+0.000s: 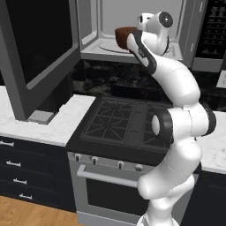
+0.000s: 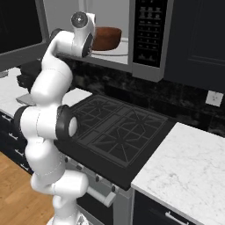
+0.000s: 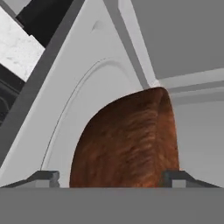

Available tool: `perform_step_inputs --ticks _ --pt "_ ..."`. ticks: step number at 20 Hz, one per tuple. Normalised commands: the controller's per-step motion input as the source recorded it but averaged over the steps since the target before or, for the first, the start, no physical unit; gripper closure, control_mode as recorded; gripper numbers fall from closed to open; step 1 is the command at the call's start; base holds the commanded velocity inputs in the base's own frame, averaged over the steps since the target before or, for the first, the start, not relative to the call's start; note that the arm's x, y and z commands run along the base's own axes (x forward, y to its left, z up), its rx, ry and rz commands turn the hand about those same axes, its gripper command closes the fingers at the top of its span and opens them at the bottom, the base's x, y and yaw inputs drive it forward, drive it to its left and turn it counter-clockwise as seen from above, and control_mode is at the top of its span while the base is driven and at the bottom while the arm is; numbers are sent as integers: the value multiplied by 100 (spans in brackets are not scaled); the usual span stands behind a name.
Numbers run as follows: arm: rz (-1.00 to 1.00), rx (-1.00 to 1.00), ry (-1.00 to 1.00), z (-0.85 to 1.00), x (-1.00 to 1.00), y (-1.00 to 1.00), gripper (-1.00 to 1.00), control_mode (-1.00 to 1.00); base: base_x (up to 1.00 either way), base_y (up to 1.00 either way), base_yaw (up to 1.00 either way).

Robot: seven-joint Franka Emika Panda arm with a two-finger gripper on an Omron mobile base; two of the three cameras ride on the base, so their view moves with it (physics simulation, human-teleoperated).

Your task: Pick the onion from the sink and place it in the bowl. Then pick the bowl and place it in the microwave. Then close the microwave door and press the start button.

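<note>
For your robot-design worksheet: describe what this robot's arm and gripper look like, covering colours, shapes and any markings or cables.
The arm is glossy white, made of thick rounded segments with smooth bulging shells. Dark grey to black bands and round caps mark its joints. No cables or printed markings are visible. The gripper shows two small dark grey fingertips with lighter grey blocky faces.

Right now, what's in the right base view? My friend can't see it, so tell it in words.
A reddish-brown bowl sits inside the open microwave, above a black stove. The white robot arm reaches up toward the bowl, with a marble counter to the right.
</note>
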Motion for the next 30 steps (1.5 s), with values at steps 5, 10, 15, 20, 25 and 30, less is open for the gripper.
perform_step_inputs --ticks 5,10,15,20,25,30 --pt "0 -4 -36 4 -47 49 -100 -100 0 0 0" --pt "0 3 -1 41 -100 4 -100 -100 0 0 0" --pt "0 0 -7 38 -100 15 -100 -100 0 0 0" --pt "0 0 4 55 -100 0 -100 -100 0 0 0" --pt "0 0 -1 0 -100 7 -100 -100 0 0 0" --pt "0 0 -11 -4 -100 18 -100 -100 0 0 0"
